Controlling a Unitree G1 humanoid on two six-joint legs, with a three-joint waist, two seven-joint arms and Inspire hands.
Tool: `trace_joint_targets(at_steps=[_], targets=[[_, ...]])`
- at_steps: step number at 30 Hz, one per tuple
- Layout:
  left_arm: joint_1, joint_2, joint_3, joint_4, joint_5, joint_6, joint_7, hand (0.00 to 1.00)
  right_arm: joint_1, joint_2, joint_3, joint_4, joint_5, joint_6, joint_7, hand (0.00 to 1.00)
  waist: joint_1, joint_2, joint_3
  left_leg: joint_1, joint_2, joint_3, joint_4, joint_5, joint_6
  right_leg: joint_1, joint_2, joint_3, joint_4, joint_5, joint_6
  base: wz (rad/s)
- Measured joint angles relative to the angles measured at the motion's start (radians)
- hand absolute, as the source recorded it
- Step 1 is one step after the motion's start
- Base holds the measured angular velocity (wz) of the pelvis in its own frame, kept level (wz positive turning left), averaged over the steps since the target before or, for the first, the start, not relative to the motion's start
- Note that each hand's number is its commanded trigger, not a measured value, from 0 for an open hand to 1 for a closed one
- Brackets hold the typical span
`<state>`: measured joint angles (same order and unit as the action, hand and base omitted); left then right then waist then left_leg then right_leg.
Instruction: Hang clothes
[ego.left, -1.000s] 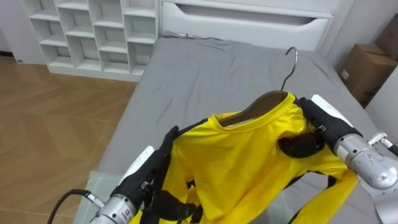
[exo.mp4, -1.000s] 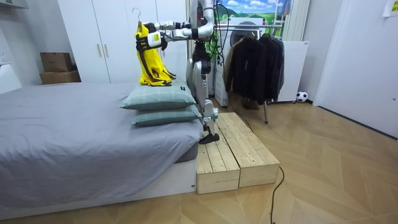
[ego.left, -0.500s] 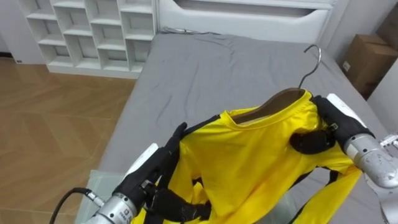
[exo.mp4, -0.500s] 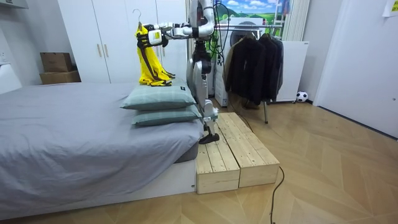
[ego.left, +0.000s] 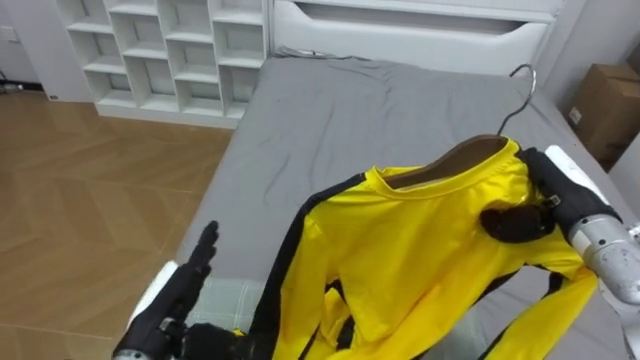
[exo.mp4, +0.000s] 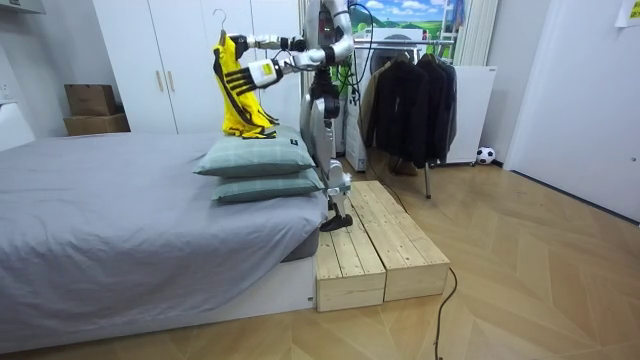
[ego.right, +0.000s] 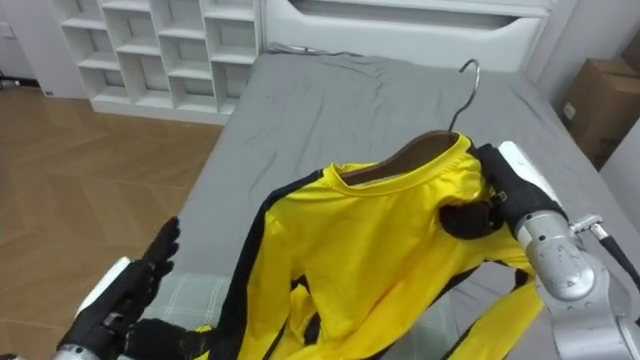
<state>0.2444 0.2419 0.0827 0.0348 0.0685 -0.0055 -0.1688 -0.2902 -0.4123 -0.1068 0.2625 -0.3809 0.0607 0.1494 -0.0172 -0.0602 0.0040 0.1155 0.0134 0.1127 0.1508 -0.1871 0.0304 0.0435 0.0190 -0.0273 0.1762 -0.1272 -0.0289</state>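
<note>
Yellow shirt (ego.left: 420, 250), right hand (ego.left: 552, 192) fingers pinching its shoulder, left hand (ego.left: 178, 292) fingers straight, beside it

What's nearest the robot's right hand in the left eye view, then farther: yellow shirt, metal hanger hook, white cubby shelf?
1. Yellow black-striped shirt: right hand fingers grip it.
2. Silver metal hanger hook: just above.
3. White cubby shelf: far left.

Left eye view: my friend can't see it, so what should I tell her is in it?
The robot's right hand grips the shoulder of a yellow shirt with black stripes on a wooden hanger, holding it up over a grey bed. Its left hand is open at the lower left, beside the shirt. White shelves stand at the top left.
</note>
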Motion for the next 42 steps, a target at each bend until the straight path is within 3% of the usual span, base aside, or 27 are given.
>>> trace_joint_targets(at_steps=[5,9,11,16,20,23,26,34,42], targets=[[0.008,-0.002,0.026,0.138,-0.003,-0.001,0.087,0.00,0.061,-0.007,-0.004,-0.059,-0.018,-0.006,-0.011,1.00,0.001,-0.001,-0.0007,0.021,0.004,0.008,0.001,-0.001,-0.001,0.007,0.001,0.006,0.006,0.000,0.000,-0.05],[0.008,-0.026,0.080,0.219,-0.033,-0.003,0.163,0.00,0.100,-0.007,-0.020,-0.086,-0.060,-0.008,-0.012,1.00,0.002,-0.002,-0.0026,0.019,0.007,0.020,-0.002,-0.006,-0.005,0.004,0.005,0.020,0.010,-0.001,-0.002,-0.10],[0.006,-0.026,0.108,0.263,-0.034,-0.026,0.203,0.00,0.114,-0.012,-0.041,-0.088,-0.060,-0.008,-0.015,1.00,0.004,-0.004,-0.0056,0.021,0.007,0.025,-0.001,-0.006,-0.005,0.005,0.011,0.023,0.011,-0.001,-0.003,-0.06],[0.012,-0.032,0.170,0.328,-0.030,-0.033,0.282,0.00,0.199,-0.032,-0.088,-0.195,-0.058,-0.007,-0.016,1.00,0.026,-0.003,-0.0063,0.032,0.009,0.030,-0.007,-0.007,-0.006,0.008,0.015,0.029,0.011,-0.001,-0.004,-0.04],[0.053,-0.037,0.194,0.353,-0.033,-0.035,0.345,0.00,0.207,-0.032,-0.098,-0.239,-0.057,-0.002,-0.016,1.00,0.028,-0.005,-0.0070,0.030,0.010,0.032,-0.010,-0.007,-0.007,0.007,0.015,0.029,0.010,-0.002,-0.005,-0.01],[0.057,-0.036,0.194,0.408,-0.033,-0.040,0.368,0.00,0.207,-0.033,-0.103,-0.243,-0.046,-0.001,-0.016,1.00,0.041,-0.008,-0.0094,0.034,0.010,0.032,-0.015,-0.007,-0.007,0.010,0.015,0.029,0.009,-0.003,-0.005,0.00],[0.061,-0.036,0.192,0.546,-0.035,-0.038,0.403,0.00,0.210,-0.033,-0.103,-0.243,-0.052,0.004,-0.016,1.00,0.050,-0.013,-0.0109,0.035,0.010,0.032,-0.015,-0.007,-0.007,0.012,0.014,0.026,0.007,-0.003,-0.005,0.00],[0.109,-0.035,0.212,0.766,-0.040,-0.038,0.446,0.00,0.229,-0.033,-0.102,-0.256,-0.052,0.008,-0.015,1.00,0.055,-0.018,-0.0058,0.029,0.010,0.030,-0.018,-0.012,-0.008,0.010,0.016,0.024,-0.003,-0.003,-0.005,0.00],[0.115,-0.036,0.233,0.888,-0.109,-0.037,0.436,0.00,0.262,-0.033,-0.100,-0.348,-0.095,0.032,0.015,1.00,0.055,-0.027,-0.0034,0.022,0.009,0.023,-0.018,-0.013,-0.008,0.012,0.018,0.024,-0.006,-0.003,-0.005,0.00]])
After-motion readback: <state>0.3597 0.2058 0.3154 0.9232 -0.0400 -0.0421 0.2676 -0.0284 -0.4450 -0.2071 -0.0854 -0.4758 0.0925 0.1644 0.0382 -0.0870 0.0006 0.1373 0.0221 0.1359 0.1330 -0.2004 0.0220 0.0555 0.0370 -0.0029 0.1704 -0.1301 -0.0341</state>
